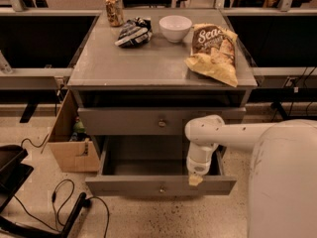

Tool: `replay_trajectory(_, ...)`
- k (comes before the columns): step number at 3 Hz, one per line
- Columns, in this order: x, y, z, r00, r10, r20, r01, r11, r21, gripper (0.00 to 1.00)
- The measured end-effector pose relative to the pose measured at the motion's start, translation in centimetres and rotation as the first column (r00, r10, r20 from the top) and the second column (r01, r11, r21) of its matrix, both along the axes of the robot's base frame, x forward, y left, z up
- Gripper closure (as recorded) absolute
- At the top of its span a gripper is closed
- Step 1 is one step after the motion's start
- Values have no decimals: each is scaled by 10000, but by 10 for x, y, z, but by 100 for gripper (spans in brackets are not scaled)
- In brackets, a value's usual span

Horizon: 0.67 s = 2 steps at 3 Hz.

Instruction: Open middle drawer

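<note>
The grey metal cabinet (141, 66) stands at centre frame. The wide grey middle drawer with a small round knob (130, 186) stands open at lower centre, its interior bare, its front panel well forward of the cabinet face. Above it, the wider grey drawer front (121, 121) sits closed. The white arm's gripper (195, 178) points down at the open drawer's right front, just at the panel's upper edge; whether it is clenched or released cannot be told. On the top lie a drinks can (114, 9), a dark crumpled packet (133, 32), a white bowl (175, 28) and a yellow crisp bag (214, 53). A cardboard box (69, 145) stands at left.
</note>
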State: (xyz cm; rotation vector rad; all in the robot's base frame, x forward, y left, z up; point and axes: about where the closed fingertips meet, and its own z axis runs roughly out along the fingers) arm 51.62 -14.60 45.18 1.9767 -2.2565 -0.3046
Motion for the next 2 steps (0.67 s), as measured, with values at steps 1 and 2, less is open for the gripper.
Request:
replay_trajectory(1,2,1,-1,10000,0,0,0,10000,0,100)
replay_trajectory(2,-4,1,1,9999,12,-125,-11,10000,7,100)
